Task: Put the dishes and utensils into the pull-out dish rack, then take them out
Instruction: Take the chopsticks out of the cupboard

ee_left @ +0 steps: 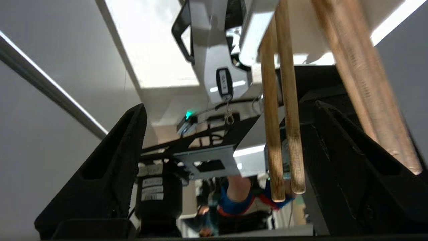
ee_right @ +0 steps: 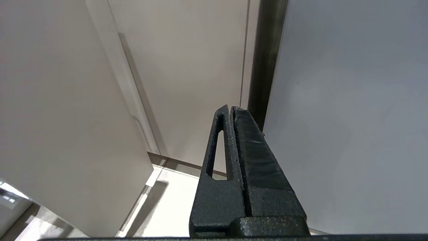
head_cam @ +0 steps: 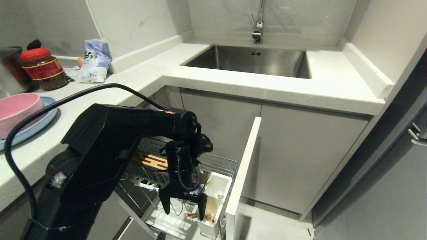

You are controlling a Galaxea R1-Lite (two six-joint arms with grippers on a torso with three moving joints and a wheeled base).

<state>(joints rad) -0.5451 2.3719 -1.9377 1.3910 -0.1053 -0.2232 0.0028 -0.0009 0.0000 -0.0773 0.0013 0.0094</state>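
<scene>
Left gripper (head_cam: pixel 184 207), lower centre of the head view, is spread wide over the white utensil cup (head_cam: pixel 218 191); chopsticks (head_cam: pixel 200 216) stand in it, ungripped. Bowl (head_cam: pixel 15 111) and plate (head_cam: pixel 36 125) wait at left edge. You'll want to close on the chopsticks next. Right gripper (ee_right: pixel 232 112) is parked, fingers together.
</scene>
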